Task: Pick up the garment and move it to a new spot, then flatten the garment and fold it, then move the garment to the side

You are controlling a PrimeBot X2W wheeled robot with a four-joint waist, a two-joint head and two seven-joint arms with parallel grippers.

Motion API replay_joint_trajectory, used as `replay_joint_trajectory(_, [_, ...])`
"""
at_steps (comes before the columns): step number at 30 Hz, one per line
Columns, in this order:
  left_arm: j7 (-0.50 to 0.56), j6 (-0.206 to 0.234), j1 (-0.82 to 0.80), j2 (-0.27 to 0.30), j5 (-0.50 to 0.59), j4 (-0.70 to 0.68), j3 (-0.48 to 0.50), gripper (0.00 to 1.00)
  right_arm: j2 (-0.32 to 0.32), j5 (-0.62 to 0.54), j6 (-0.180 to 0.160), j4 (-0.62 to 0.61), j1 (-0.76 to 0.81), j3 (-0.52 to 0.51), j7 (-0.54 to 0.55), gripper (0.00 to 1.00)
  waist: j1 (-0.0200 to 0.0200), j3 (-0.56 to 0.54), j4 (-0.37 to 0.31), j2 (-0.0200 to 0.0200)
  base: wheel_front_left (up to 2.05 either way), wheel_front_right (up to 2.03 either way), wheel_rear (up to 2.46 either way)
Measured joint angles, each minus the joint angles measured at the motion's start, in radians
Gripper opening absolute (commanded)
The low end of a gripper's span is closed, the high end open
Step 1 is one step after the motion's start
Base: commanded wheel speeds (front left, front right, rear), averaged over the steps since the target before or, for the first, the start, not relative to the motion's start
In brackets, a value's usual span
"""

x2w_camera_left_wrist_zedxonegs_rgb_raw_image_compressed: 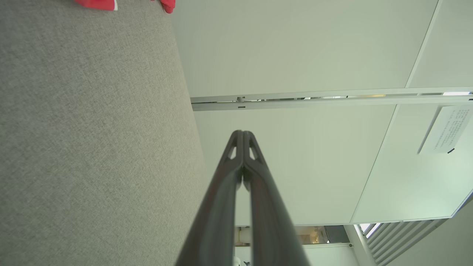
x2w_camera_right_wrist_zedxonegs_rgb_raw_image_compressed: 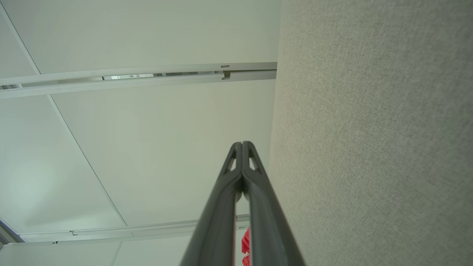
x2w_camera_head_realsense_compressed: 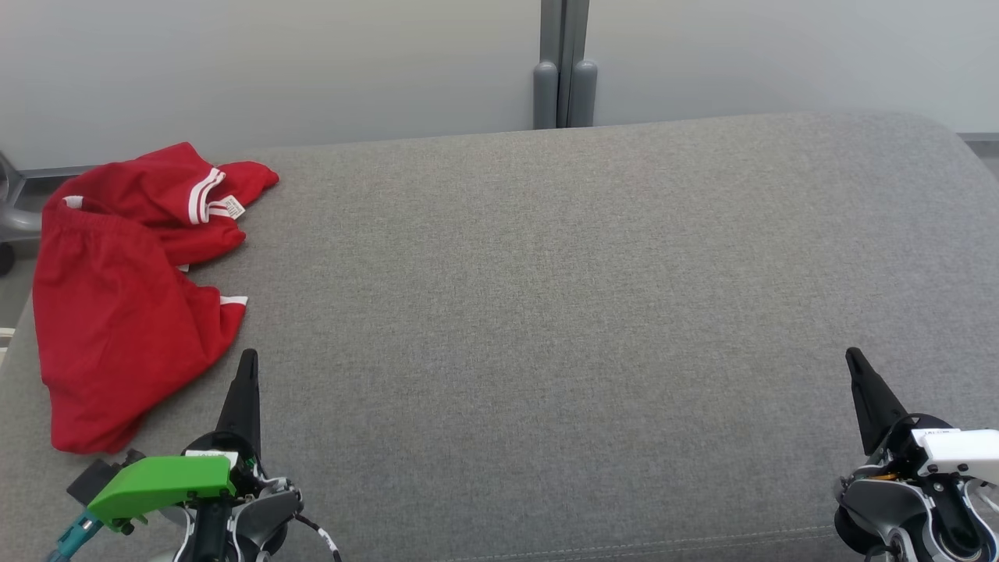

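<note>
A red garment (x2w_camera_head_realsense_compressed: 125, 297) with white trim lies crumpled at the far left of the grey fabric surface (x2w_camera_head_realsense_compressed: 546, 312), part of it draping over the left edge. My left gripper (x2w_camera_head_realsense_compressed: 248, 361) stands shut at the lower left, its tip just right of the garment's lower hem and apart from it. At the lower right my right gripper (x2w_camera_head_realsense_compressed: 852, 357) is shut and holds nothing. The left wrist view has the shut gripper (x2w_camera_left_wrist_zedxonegs_rgb_raw_image_compressed: 242, 133) and a corner of the garment (x2w_camera_left_wrist_zedxonegs_rgb_raw_image_compressed: 98, 3) at its top. A sliver of garment (x2w_camera_right_wrist_zedxonegs_rgb_raw_image_compressed: 245, 245) peeks between the fingers of the shut gripper (x2w_camera_right_wrist_zedxonegs_rgb_raw_image_compressed: 242, 145) in the right wrist view.
Pale wall panels (x2w_camera_head_realsense_compressed: 273, 70) rise behind the surface, with a grey post (x2w_camera_head_realsense_compressed: 563, 70) at the middle back. A grey chair part (x2w_camera_head_realsense_compressed: 15, 222) sits past the left edge. The surface has rounded far corners, and a seam runs near its front edge.
</note>
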Motion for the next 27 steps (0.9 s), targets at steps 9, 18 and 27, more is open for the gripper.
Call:
replay_joint_trajectory(9, [0.0, 0.0, 0.001, 0.0, 0.0, 0.002, 0.0, 1.0, 0.001, 0.0, 0.0, 0.002, 0.001, 0.0, 0.0, 1.0, 0.0, 0.0, 0.0, 0.0, 0.0, 0.0, 0.0])
replay_joint_trajectory(18, [-0.013, 0.004, 0.058, -0.004, 0.007, 0.045, -0.008, 1.0, 0.021, -0.008, 0.0, 0.048, 0.048, 0.025, -0.023, 1.0, 0.0, -0.002, 0.0, 0.0, 0.0, 0.0, 0.0])
replay_joint_trajectory(27, [-0.046, 0.025, 0.078, -0.005, 0.076, -0.006, -0.013, 1.0, 0.02, -0.075, 0.0, 0.032, 0.049, 0.062, -0.077, 1.0, 0.0, -0.006, 0.0, 0.0, 0.0, 0.0, 0.0])
